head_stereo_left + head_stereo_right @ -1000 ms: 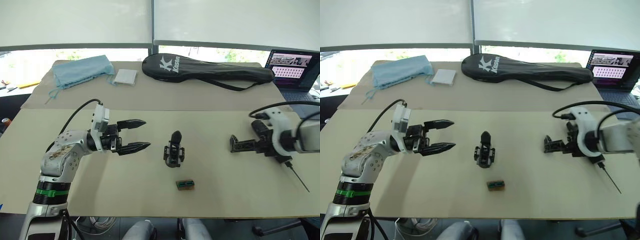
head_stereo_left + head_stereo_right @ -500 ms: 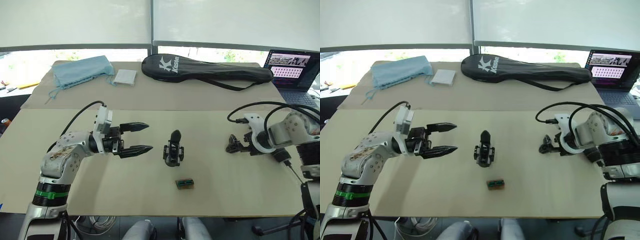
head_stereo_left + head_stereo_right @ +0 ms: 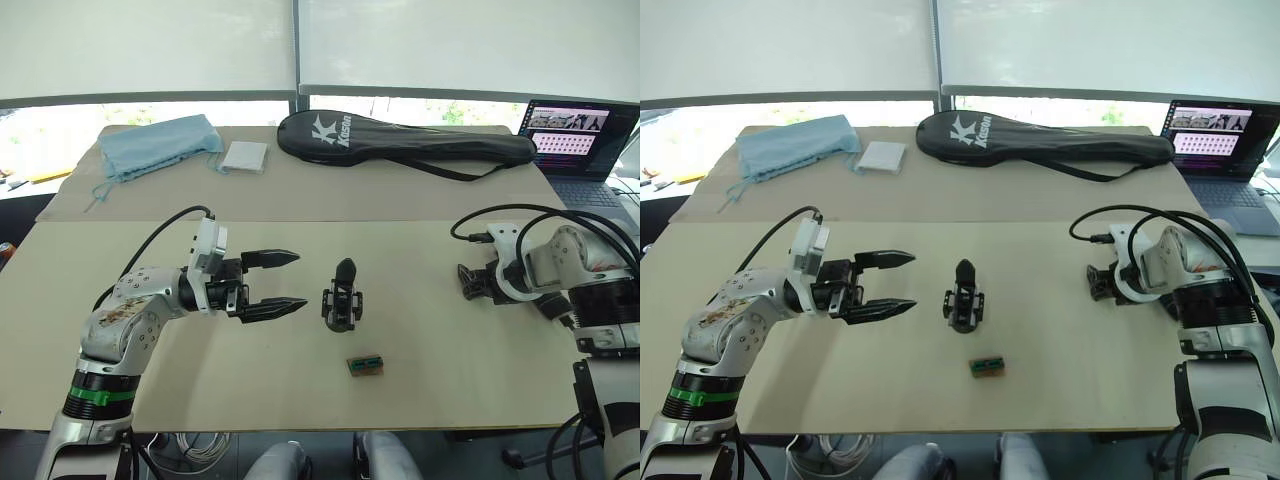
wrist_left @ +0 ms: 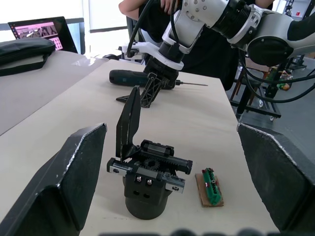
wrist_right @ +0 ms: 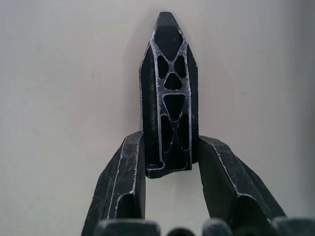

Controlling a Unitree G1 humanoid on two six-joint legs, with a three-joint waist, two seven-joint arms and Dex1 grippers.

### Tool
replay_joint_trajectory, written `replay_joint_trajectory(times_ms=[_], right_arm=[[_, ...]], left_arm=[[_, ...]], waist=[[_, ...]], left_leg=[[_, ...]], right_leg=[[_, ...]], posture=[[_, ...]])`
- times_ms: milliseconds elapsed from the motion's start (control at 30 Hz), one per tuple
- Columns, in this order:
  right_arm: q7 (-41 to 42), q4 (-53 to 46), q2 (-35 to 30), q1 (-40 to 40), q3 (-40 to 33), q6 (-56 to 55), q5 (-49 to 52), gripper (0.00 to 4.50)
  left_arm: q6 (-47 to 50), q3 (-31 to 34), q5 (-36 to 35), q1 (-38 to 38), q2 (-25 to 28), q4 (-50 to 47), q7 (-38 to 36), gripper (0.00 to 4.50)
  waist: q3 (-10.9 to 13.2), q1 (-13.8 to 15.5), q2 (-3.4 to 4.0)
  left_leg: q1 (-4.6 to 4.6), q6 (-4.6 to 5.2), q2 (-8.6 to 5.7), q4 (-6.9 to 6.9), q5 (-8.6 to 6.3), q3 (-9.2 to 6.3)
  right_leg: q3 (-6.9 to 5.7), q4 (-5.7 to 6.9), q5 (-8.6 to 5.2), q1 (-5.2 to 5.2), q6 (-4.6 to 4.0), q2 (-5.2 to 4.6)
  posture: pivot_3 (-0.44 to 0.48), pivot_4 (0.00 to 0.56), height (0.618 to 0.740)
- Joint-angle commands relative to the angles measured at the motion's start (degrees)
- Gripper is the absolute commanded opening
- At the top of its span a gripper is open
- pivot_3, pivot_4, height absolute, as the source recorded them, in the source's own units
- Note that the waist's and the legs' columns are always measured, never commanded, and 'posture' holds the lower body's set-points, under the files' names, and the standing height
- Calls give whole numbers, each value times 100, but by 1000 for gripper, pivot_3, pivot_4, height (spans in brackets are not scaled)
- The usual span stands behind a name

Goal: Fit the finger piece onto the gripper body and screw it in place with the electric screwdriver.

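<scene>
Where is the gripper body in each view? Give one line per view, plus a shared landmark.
Left eye view: gripper body near picture centre.
Right eye view: gripper body near picture centre.
Left wrist view: gripper body upright in the foreground.
Shared landmark: green-and-brown box close beside it.

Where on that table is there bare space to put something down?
Bare patches: between the gripper body and the right claw, and the strip between the racket bag and both claws. It's tighter between the left claw, the gripper body and the small green box.
</scene>
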Motion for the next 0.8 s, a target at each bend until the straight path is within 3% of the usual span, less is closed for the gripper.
replay_joint_trajectory(times_ms=[33, 133, 200, 400, 600, 667, 800], right_arm=[[297, -144, -13, 83, 137, -134, -119, 1540], [489, -204, -49, 108, 238, -156, -215, 1540], [626, -279, -95, 161, 322, -306, -299, 1202], [1410, -1611, -574, 744, -68, -2079, -444, 1153], [1808, -3824, -976, 1495, -874, -3711, -520, 1153], [1813, -4342, -893, 1619, -956, -3898, -505, 1153], [1594, -5501, -361, 1486, -637, -4506, -667, 1153]], left_arm=[[-10, 68, -44, -6, 73, -180, 18, 4500], [-28, 61, -30, -28, 74, -149, 9, 4500], [-25, 67, -41, -62, 49, -127, 29, 4500], [437, 412, -581, -171, -179, -186, 570, 4500], [1721, 959, -1649, -648, -675, -3, 2162, 4500], [1904, 1046, -1890, -792, -862, 18, 2444, 4500], [2039, 1010, -2111, -1366, -1747, 289, 3488, 4500]], waist=[[0, -7, 0], [0, -19, 0], [0, -21, 0], [4, -21, 6], [8, 40, 13], [6, 47, 11], [6, 64, 7]], left_leg=[[0, 0, 0, 0, 0, 0], [1, 0, 0, 0, 0, 1], [1, 0, 0, -1, 0, 1], [1, -1, -3, 0, 0, 2], [-13, -7, -2, 0, 4, 1], [-10, -9, 0, 1, 4, 1], [1, -11, -5, 5, 5, 1]], right_leg=[[0, 0, 0, 0, 0, 0], [0, 1, 0, 0, -1, 0], [0, 1, 0, -1, -1, 1], [1, 4, 0, -4, 0, 0], [-4, 11, 0, -24, 0, 2], [-7, 11, 0, -19, 0, 3], [-6, 8, 0, -7, 0, 0]], posture=[[0, 150, 740], [0, 150, 740], [0, 150, 740], [0, 150, 740], [0, 150, 740], [0, 150, 740], [0, 150, 740]])
